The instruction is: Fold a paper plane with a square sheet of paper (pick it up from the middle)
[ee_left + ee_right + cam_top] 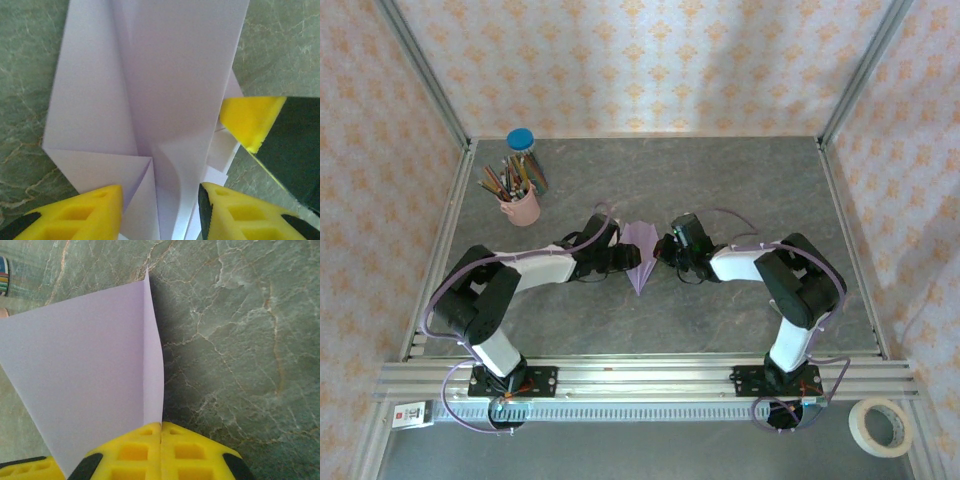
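The lilac sheet of paper (642, 252) lies mid-table, folded into a narrow pointed shape with its tip toward the near edge. My left gripper (624, 256) is at its left side, and my right gripper (666, 249) is at its right side. In the left wrist view the creased paper (150, 90) runs between my yellow fingers (80, 215), which stand apart around it; the left gripper (160, 215) is open. The right gripper's yellow fingertip (250, 120) rests on the paper's right edge. In the right wrist view my right gripper (161, 440) is shut on an upright paper flap (90, 385).
A pink cup of pencils (523, 203) stands at the back left, with a blue-lidded container (521, 140) behind it. A roll of tape (880, 425) lies outside the frame at the front right. Aluminium posts and rails (640, 378) border the grey marbled tabletop (740, 190).
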Available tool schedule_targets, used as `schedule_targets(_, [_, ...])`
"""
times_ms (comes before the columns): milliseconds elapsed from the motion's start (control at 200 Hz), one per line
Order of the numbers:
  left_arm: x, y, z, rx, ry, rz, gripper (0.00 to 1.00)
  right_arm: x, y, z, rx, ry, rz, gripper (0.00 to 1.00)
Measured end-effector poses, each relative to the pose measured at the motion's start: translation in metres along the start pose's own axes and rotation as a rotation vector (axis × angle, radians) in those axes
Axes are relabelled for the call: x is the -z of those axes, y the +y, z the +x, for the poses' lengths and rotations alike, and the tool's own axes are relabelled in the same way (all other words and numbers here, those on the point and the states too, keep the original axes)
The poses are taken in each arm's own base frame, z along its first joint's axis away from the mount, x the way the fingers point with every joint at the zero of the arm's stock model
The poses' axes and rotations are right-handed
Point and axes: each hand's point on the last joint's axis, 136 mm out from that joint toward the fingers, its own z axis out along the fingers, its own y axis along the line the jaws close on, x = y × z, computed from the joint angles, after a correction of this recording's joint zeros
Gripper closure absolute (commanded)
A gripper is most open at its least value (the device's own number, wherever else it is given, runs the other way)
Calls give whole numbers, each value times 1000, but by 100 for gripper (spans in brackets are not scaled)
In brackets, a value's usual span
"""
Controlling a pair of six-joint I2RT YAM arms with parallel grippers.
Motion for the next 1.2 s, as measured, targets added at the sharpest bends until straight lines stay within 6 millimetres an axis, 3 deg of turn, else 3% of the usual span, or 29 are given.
schedule_targets(520, [-3, -18, 23, -18, 70, 55, 53, 0, 0, 0, 0, 1, 0, 99])
schedule_targets(726, [-5, -29, 16, -60, 52, 47, 51, 0, 1, 2, -1, 11, -7, 99])
schedule_targets(1201, [-15, -22, 17, -96, 50, -33, 53, 4, 18, -1, -22, 25, -50, 100])
